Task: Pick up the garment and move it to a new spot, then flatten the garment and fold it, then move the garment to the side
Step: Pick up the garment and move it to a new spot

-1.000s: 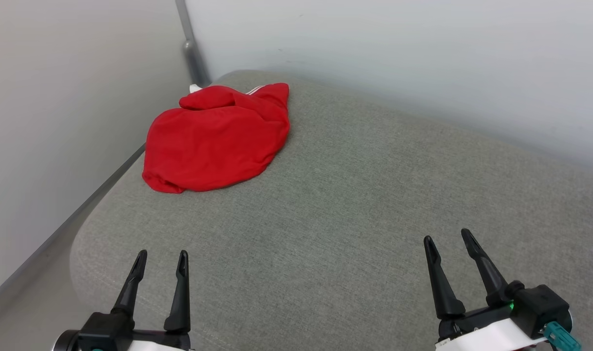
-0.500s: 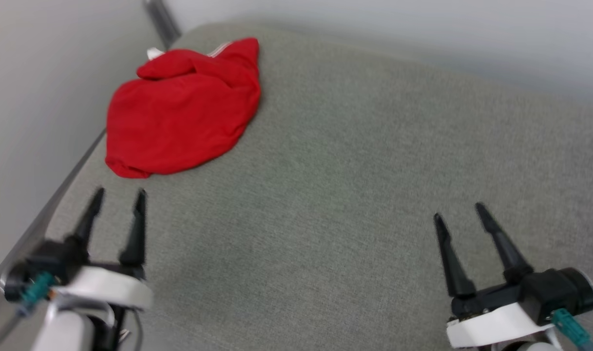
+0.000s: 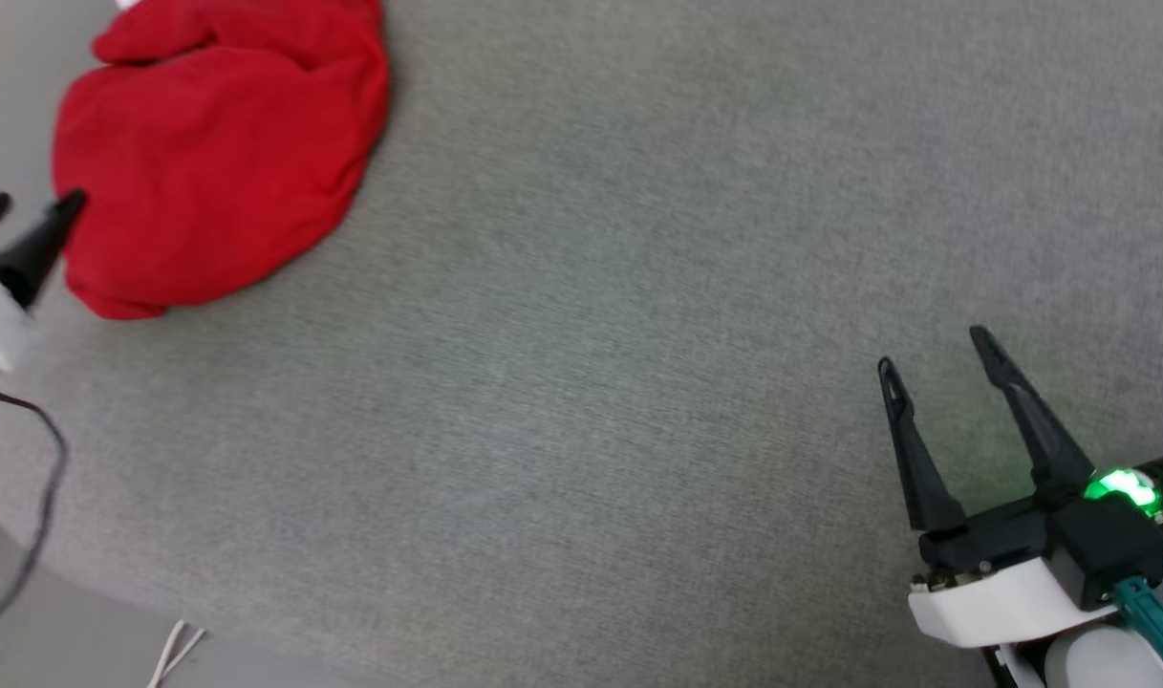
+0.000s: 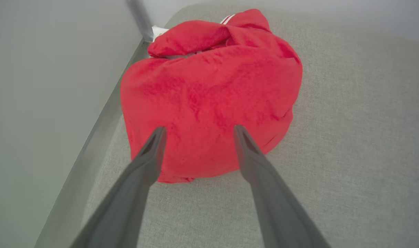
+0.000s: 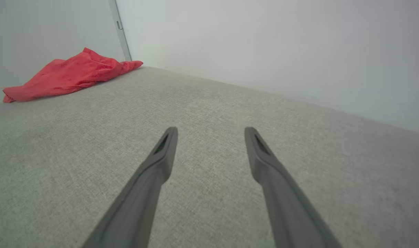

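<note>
The garment (image 3: 208,153) is a crumpled red heap at the far left corner of the grey cushion (image 3: 591,334), with a bit of white and striped trim at its back edge (image 4: 226,19). My left gripper (image 3: 29,203) stands open at the head view's left edge, its tips beside the heap's near left rim. In the left wrist view the open left gripper (image 4: 197,129) hangs well above the near side of the garment (image 4: 212,93), nothing between its fingers. My right gripper (image 3: 935,349) is open over bare cushion at the lower right, far from the garment (image 5: 68,74).
Pale walls (image 5: 264,51) close the cushion in on the far side and the left, with a grey metal rail (image 4: 92,137) along the left edge. A dark cable (image 3: 36,497) and white cords (image 3: 175,650) hang off the cushion's near left corner.
The head camera has tipped down and shifted, so the whole picture slid. My left gripper has reached forward to the garment's near edge. The right gripper has moved lower and shifted a little.
</note>
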